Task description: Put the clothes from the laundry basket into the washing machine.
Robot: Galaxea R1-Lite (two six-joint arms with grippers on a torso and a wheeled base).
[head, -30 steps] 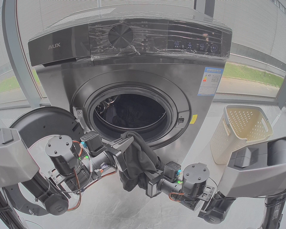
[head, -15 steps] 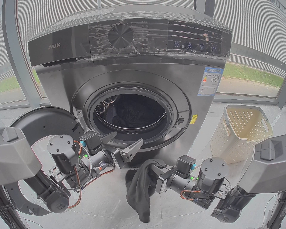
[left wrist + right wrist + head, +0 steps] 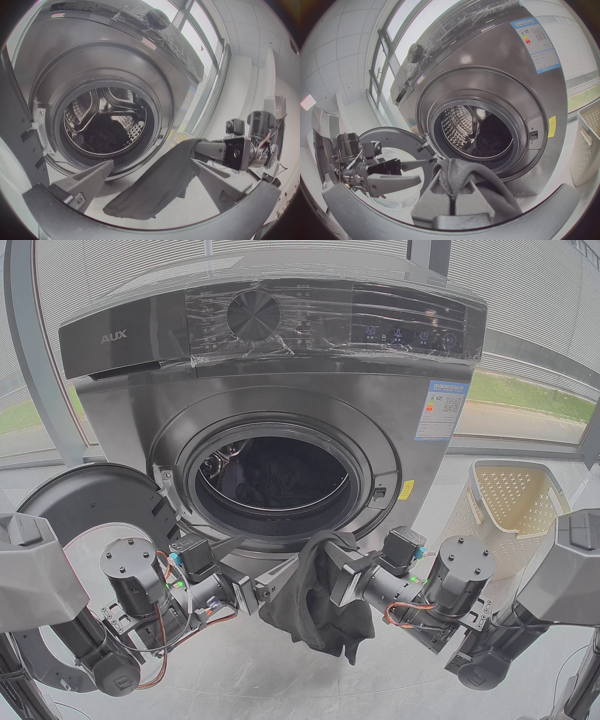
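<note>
Pale grey floor tiles (image 3: 250, 677) are seen in front of tall windows, and a dark grey front-loading washing machine (image 3: 275, 396) is set against them. Its round door (image 3: 87, 502) is swung fully open to the left. Dark clothes (image 3: 275, 477) are seen lying inside the drum (image 3: 125, 122).

On the right, a cream laundry basket (image 3: 465, 534) is stood on the floor just beside the machine, upright, with its opening facing up.

A dark garment (image 3: 319, 609) is pinched by the right tool (image 3: 330, 555), whose fingers are pressed together on a bunched fold at the garment's top. The garment is held in the air, near and just below the lower rim of the drum opening, and the rest of it is left hanging toward the floor without touching it.

The left tool (image 3: 267, 550) is held to the left of the garment with its fingers spread and nothing between them. The tip of one finger is placed just beside the hanging cloth; whether it touches cannot be told.
</note>
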